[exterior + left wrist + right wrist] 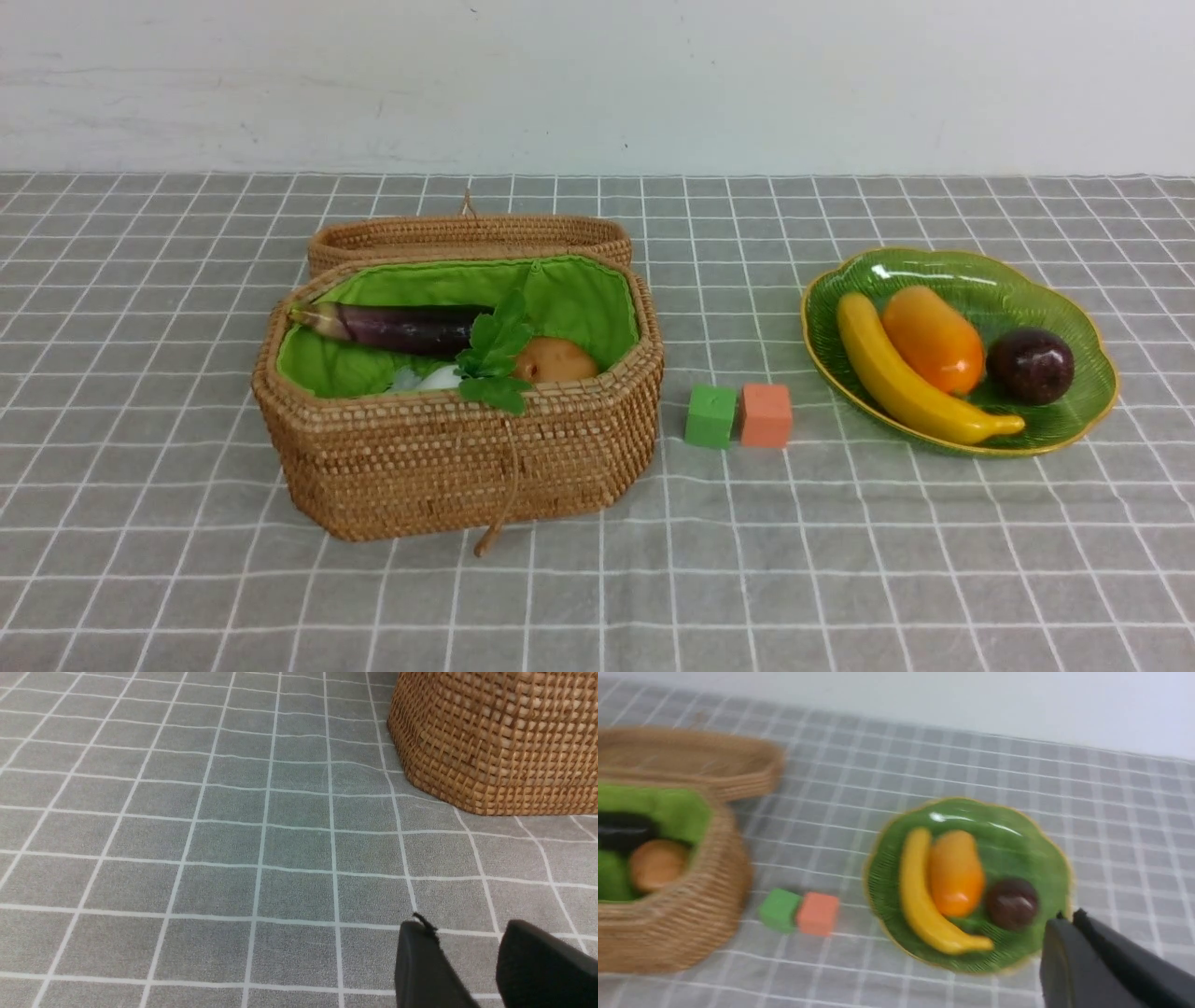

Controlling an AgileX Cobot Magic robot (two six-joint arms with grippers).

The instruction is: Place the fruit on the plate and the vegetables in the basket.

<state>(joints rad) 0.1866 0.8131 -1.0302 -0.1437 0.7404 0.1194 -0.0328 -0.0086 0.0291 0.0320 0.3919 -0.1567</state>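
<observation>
Fingers of the left gripper (472, 961) are seen partly spread with bare cloth between them; nothing is held. Fingers of the right gripper (1069, 933) are pressed together and empty, seen low beside the plate's near rim in the right wrist view. Neither arm appears in the front view.

Fruit: the banana (910, 373), mango (932, 338) and mangosteen (1030, 365) are all found lying on the plate (1074, 299), to the right of centre. That part is judged done.

Vegetables: the eggplant (401, 327), potato (558, 359) and radish (443, 378) with its leaves are seen inside the basket (448, 457), left of centre. The gourd cannot be made out; it may lie below the rim, hidden by the front wall. No produce is left on the tablecloth (187, 579), so the sorting is judged complete or nearly so, subject to that one item.

The lid (467, 235) is found off, behind the basket and touching it. A green cube (710, 416) and an orange cube (766, 414) stand side by side with a small gap between them, between basket and plate; they are not part of the task.

Room: the cloth in front of basket and plate is open, and wide to the basket's left. The gap between basket and plate is narrowed by the cubes. Leaves overhang the basket's front rim, and a cord hangs down its front wall.
</observation>
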